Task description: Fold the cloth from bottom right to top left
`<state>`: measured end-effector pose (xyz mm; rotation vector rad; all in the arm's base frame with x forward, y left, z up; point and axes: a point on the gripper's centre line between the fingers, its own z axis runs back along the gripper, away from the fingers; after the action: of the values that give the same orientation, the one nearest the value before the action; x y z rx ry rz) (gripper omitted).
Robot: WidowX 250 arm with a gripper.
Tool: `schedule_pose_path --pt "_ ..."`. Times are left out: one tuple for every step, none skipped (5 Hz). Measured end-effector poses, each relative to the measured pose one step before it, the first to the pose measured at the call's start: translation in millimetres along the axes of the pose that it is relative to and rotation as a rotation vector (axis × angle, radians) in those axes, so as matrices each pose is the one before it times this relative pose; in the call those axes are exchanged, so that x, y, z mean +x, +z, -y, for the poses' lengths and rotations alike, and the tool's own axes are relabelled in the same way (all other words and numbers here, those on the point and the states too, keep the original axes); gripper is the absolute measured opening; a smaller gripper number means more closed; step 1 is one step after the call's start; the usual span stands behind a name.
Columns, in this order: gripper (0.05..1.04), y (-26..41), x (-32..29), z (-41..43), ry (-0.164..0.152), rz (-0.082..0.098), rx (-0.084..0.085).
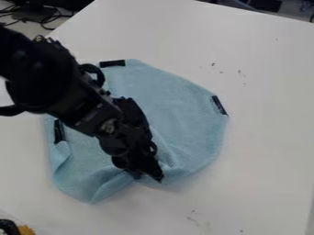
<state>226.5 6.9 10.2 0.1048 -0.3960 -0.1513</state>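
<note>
The blue cloth (184,110) is spread on the tabletop (270,137), well in from its far edge. Its near side is rumpled beneath the tool (149,177); whether anything is gripped cannot be told.

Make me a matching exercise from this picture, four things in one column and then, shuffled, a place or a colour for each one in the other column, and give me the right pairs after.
Things:
1. Cloth
2. Gripper
3. Table
4. Right-hand black strip

Places and colours:
A. White
B. At the right edge of the blue fabric
C. Light blue
D. At the lower edge of the blue fabric, below the middle of the view

Right pairs: 1-C, 2-D, 3-A, 4-B
</note>
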Motion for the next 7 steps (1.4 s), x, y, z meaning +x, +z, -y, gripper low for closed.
schedule_pose_path --pt "0.106 13.2 18.15 -6.95 0.0182 -0.1175 0.0109" --pt "0.106 28.57 38.6 -16.03 0.0141 -0.0413 0.0165" --pt "0.104 1.73 21.13 -27.03 0.0381 -0.0102 -0.0222" --pt "0.104 -18.6 26.03 -38.08 0.0242 0.0118 -0.0399" --pt "0.104 -23.1 20.7 -32.01 0.0166 -0.0072 -0.0422" --pt "0.104 -26.32 17.52 -33.19 0.0446 -0.0278 -0.0457" --pt "0.126 -19.2 7.51 -19.94 0.0213 -0.0125 -0.0426"
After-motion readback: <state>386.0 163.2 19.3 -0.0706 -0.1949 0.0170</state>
